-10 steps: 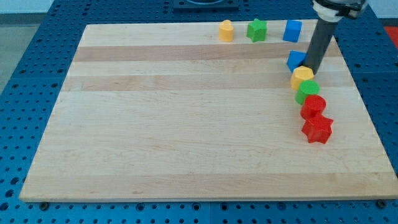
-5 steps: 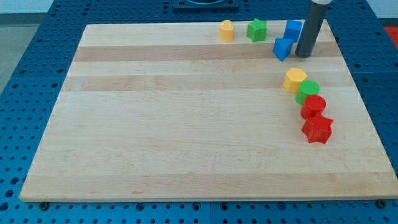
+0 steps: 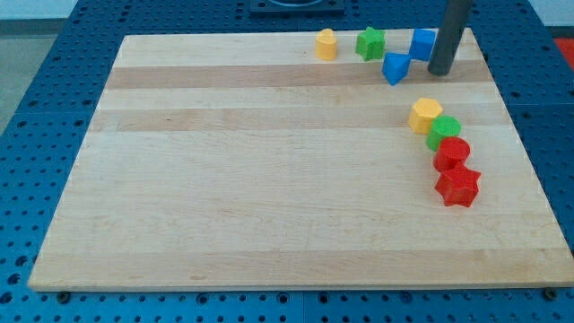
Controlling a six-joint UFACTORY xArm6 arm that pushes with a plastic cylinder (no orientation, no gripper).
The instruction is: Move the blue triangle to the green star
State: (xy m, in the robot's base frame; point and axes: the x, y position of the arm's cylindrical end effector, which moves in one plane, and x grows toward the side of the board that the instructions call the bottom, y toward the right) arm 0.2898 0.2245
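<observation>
The blue triangle (image 3: 395, 67) lies near the view's top right, just below and to the right of the green star (image 3: 369, 42), with a small gap between them. My tip (image 3: 439, 72) is to the right of the blue triangle, apart from it, and just below-right of a blue cube (image 3: 421, 43). The rod rises from the tip to the view's top edge.
A yellow block (image 3: 326, 43) sits left of the green star. A yellow hexagon (image 3: 426, 115), a green round block (image 3: 443, 132), a red round block (image 3: 451, 153) and a red star (image 3: 458, 187) form a chain at the right side of the wooden board (image 3: 269, 179).
The blue triangle has slid up and to the left, from beside the yellow hexagon to beside the green star. My tip moved upward with it and now stands apart from it.
</observation>
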